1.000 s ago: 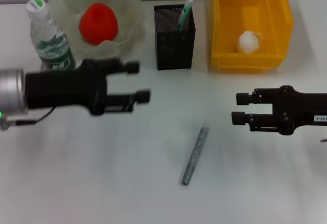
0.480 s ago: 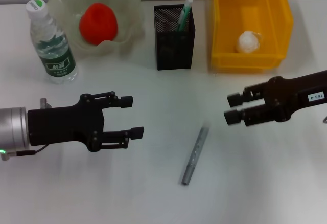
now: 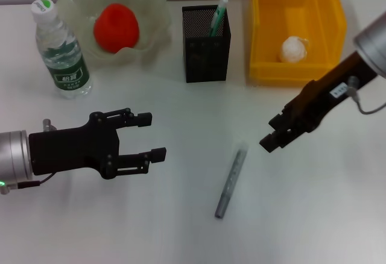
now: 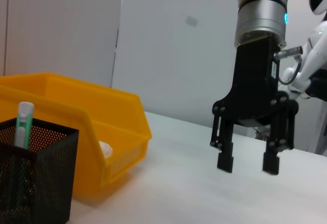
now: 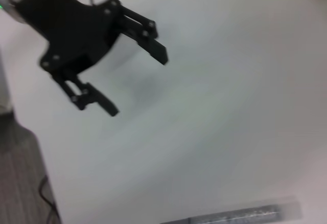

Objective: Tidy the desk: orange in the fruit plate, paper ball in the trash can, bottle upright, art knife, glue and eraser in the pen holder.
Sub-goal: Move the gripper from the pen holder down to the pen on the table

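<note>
The grey art knife lies flat on the white desk in the head view, and its tip shows in the right wrist view. My right gripper hangs tilted just right of the knife's far end, open and empty; the left wrist view shows its fingers apart. My left gripper hovers open and empty at the front left. The orange sits in the fruit plate. The paper ball lies in the trash can. The bottle stands upright. A green-and-white stick stands in the pen holder. The eraser is out of view.
The pen holder and trash can stand side by side along the back of the desk, the bottle and fruit plate at the back left. In the right wrist view the left gripper shows above the bare desk surface.
My left gripper came toward the front of the desk, away from the bottle, then settled. My right arm rose and tilted, swinging its gripper down-left toward the knife.
</note>
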`<state>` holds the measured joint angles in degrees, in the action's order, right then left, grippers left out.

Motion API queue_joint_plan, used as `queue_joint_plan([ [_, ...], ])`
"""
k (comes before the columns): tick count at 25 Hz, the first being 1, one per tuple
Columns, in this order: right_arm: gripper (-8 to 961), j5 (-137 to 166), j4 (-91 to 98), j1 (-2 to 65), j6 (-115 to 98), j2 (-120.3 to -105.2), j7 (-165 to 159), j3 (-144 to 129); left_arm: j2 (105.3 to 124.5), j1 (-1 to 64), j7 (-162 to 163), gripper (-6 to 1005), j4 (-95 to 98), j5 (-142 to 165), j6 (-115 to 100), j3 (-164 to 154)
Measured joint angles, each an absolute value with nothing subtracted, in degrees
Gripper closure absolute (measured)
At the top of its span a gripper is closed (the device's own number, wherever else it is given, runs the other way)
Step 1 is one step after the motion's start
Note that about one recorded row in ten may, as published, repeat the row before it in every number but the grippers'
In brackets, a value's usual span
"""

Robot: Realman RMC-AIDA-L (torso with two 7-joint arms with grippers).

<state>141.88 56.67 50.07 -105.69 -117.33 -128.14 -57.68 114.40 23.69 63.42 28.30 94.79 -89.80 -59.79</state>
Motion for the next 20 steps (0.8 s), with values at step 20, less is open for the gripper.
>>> queue_joint_plan([
  [20, 330, 150.1, 37.3, 68.0, -95.0, -119.72, -158.4, -72.9, 115.21, 23.8, 63.5, 220, 28.8, 94.7, -89.3, -59.6],
])
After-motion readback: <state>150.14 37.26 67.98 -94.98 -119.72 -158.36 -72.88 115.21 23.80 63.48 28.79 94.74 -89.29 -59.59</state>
